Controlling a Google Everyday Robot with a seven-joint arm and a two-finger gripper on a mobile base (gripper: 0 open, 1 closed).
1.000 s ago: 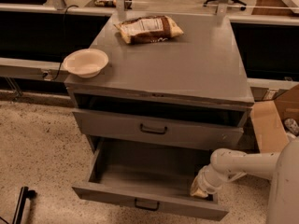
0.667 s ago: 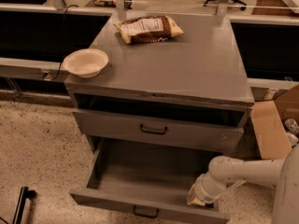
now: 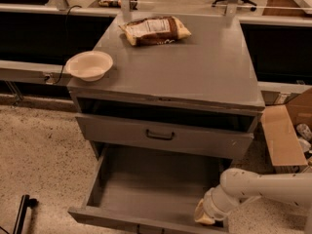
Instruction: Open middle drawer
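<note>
The cabinet (image 3: pixel 195 72) in the middle of the frame is plain matte grey, with a dark, shadowed band under its top. The middle drawer (image 3: pixel 112 129) has the same flat grey front and carries a small black handle (image 3: pixel 160 136). The lowest drawer (image 3: pixel 146 184), at the bottom centre, is grey inside as well. At upper left sits a cream-white bowl (image 3: pixel 89 65). At top centre lies a snack bag (image 3: pixel 155 30) in brown with a white panel. The floor (image 3: pixel 39 160) at left is beige, speckled with dark and light flecks. At right, the cardboard box (image 3: pixel 282 135) is tan brown. At lower right the arm (image 3: pixel 263 184) is glossy white, and the gripper (image 3: pixel 204 217) at its end is pale yellowish cream.
</note>
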